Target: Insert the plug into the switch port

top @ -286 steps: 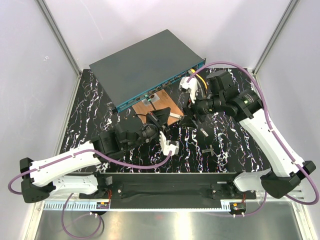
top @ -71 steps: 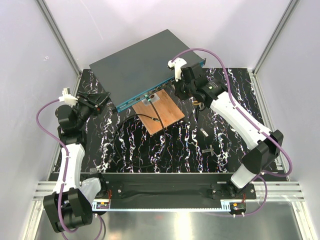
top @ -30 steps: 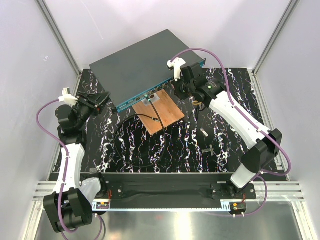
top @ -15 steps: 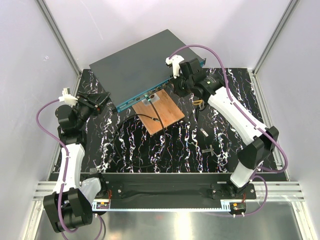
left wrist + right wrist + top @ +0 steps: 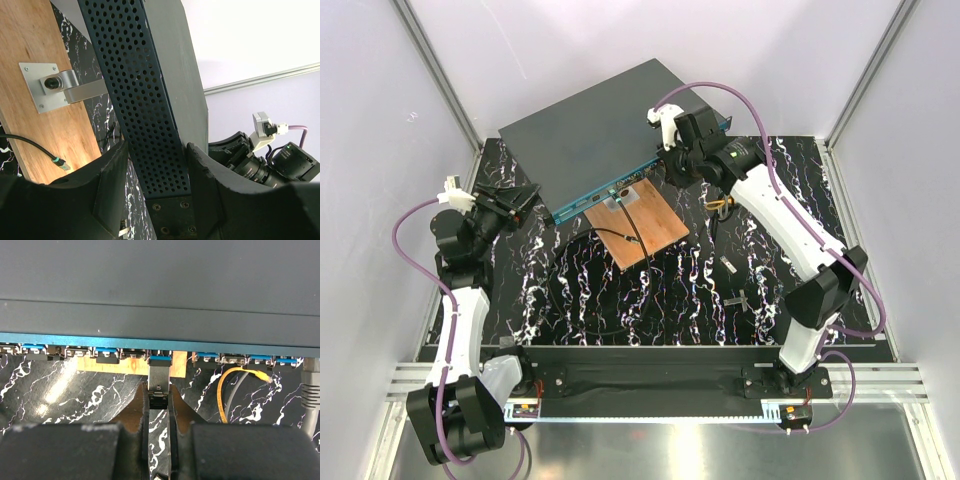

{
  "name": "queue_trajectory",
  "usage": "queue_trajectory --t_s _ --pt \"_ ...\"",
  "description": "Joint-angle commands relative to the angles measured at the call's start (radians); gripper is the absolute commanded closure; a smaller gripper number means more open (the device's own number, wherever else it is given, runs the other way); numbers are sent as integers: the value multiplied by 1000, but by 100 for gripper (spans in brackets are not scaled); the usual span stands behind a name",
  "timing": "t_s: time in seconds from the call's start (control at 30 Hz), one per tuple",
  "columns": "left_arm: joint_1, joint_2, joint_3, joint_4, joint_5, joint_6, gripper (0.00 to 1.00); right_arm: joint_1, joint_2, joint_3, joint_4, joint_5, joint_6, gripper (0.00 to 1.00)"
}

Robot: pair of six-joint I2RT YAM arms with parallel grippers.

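Note:
The switch [image 5: 600,130] is a flat dark grey box lying at an angle at the back. Its teal front face [image 5: 150,339] carries a row of ports. The plug [image 5: 160,371] is a small metal module with a blue tip. My right gripper [image 5: 159,392] is shut on its rear end. The blue tip sits at one port in the middle of the row; how deep it goes is not visible. From above, the right gripper [image 5: 672,172] hides the plug. My left gripper [image 5: 157,170] clamps the switch's perforated side wall [image 5: 145,100] at the left corner [image 5: 520,197].
A copper-brown board [image 5: 645,225] with a metal bracket [image 5: 55,90] lies in front of the switch. A black cable [image 5: 620,235] runs over it. A yellow cable [image 5: 235,385] with a loose end and a grey cable [image 5: 310,395] are to the right of the plug.
The right gripper has closed on the plug and moved toward the switch's front. The left arm has moved from the middle of the table to the switch's left corner; the switch has stayed put.

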Motion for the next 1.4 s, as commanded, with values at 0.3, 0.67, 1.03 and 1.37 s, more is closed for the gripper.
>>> queue_trajectory --t_s 0.3,0.67,1.03,1.37 --pt "-7 17 10 77 27 35 53 13 64 149 115 -86 -8 98" --pt "-7 19 16 75 21 37 53 13 64 158 113 -83 -10 67" --pt "-9 11 21 61 25 49 53 -27 -99 -47 47 -129 -54 42" --pt "-7 19 27 67 18 52 53 -78 -166 -176 102 -142 -17 80"
